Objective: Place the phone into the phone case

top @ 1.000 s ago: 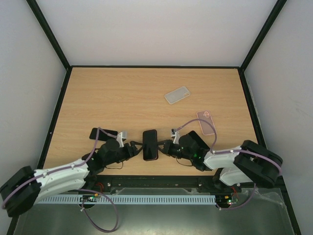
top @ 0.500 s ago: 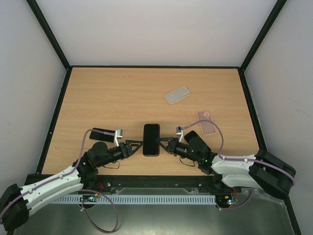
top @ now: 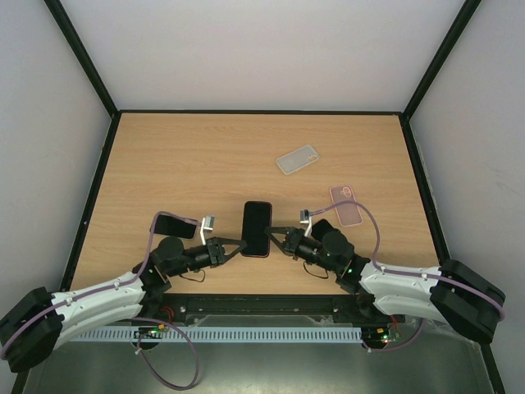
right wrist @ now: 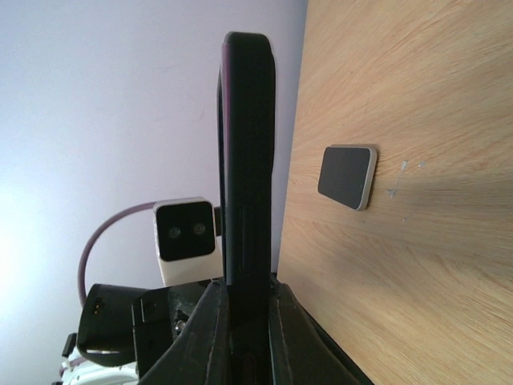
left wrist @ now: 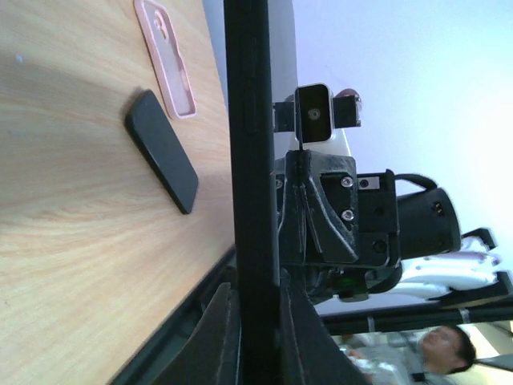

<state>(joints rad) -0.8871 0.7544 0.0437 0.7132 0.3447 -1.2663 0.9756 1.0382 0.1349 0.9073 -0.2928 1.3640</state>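
Observation:
The phone, black with a thin reddish rim, hangs above the table's front middle, held between both arms. My left gripper is shut on its left edge and my right gripper is shut on its right edge. The left wrist view shows the phone edge-on, running up from my left gripper. It also stands edge-on in my right gripper. A clear phone case lies farther back on the table. A pink phone case lies at the right, also seen in the left wrist view.
A second dark phone lies flat at the front left, beside my left arm. A third dark phone lies by my right arm, just left of the pink case. Black frame rails border the wooden table.
My left gripper, open a moment ago, has shut on the phone's left edge. Both arms have lifted the phone higher above the table.

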